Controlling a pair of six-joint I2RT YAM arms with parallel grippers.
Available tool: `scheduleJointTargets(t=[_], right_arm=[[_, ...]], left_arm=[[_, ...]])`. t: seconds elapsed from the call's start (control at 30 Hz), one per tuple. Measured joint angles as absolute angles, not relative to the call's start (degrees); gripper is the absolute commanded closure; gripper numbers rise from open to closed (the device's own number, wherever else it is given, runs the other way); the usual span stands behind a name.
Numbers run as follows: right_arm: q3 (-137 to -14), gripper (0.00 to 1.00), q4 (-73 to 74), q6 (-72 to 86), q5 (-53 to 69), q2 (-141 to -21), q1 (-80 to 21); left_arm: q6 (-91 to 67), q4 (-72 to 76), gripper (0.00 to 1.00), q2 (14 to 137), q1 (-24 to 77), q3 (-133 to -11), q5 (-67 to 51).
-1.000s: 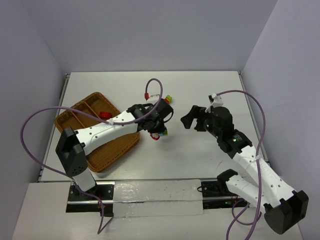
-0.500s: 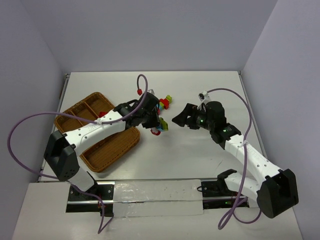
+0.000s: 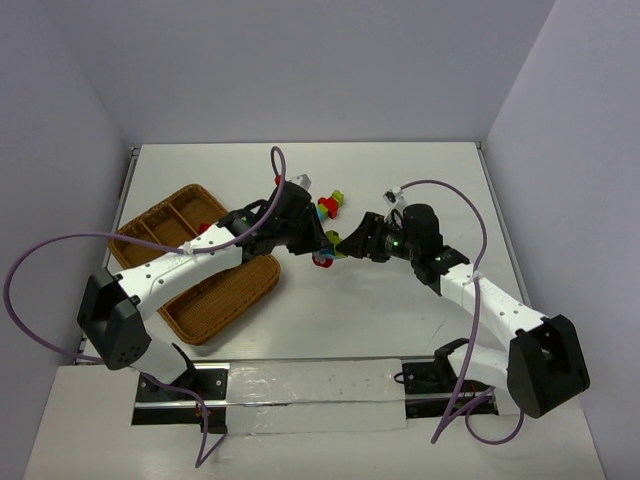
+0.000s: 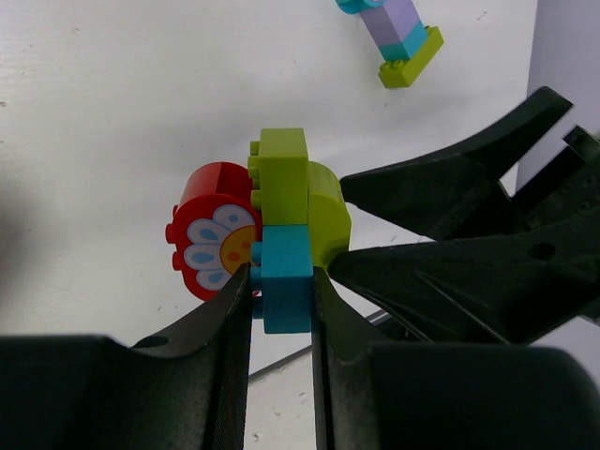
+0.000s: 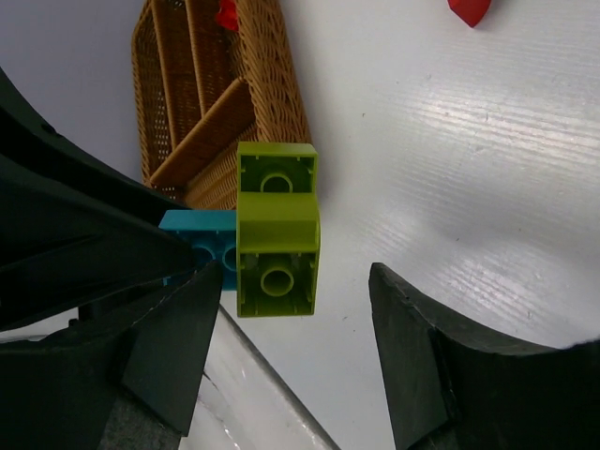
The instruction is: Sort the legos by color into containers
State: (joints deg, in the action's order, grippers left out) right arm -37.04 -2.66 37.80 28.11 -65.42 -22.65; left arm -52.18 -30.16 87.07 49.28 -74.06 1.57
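Observation:
My left gripper is shut on the teal brick of a small stack held above the table. Lime-green bricks and a red flower-printed piece are joined to it. My right gripper is open, with its fingers either side of the lime-green brick and a gap on the right side. In the top view the two grippers meet at the stack. The wicker tray lies to the left with a red brick in a far compartment.
More legos lie on the table just behind the grippers, among them a purple, teal and green stack. A red piece lies on the table. The tray's wall is well to the left of and below the held stack.
My right gripper has moved left, up to the stack in my left gripper, and now straddles the green brick. My left gripper has kept hold and shifted slightly.

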Motion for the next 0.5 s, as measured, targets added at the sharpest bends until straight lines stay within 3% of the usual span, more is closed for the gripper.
scheduleJointTargets(t=[0.1, 0.17, 0.23, 0.27, 0.3, 0.5], right_arm=[[-37.0, 0.44, -3.7, 38.1, 28.7, -66.9, -22.7], [-37.0, 0.58, -4.5, 38.5, 29.4, -67.7, -22.7], [-36.9, 0.77, -5.6, 39.2, 30.3, -68.0, -22.7], [-36.9, 0.94, -5.9, 39.6, 30.5, -68.1, -22.7], [-36.7, 1.0, -6.4, 39.8, 30.9, -68.1, -22.7], [-36.2, 1.0, -6.2, 40.2, 29.7, -67.3, -22.7]], left_arm=[[-52.3, -29.3, 1.0, 87.0, 49.3, -73.3, 0.6], [-52.3, -29.0, 1.0, 87.0, 49.3, -72.8, 0.1], [-52.3, -28.9, 1.0, 87.0, 49.3, -72.5, -0.1], [-52.4, -28.9, 1.0, 87.0, 49.2, -72.5, -0.2], [-52.3, -28.8, 1.0, 86.9, 49.2, -72.4, -0.2], [-52.3, -28.9, 1.0, 86.9, 49.0, -72.4, -0.1]])
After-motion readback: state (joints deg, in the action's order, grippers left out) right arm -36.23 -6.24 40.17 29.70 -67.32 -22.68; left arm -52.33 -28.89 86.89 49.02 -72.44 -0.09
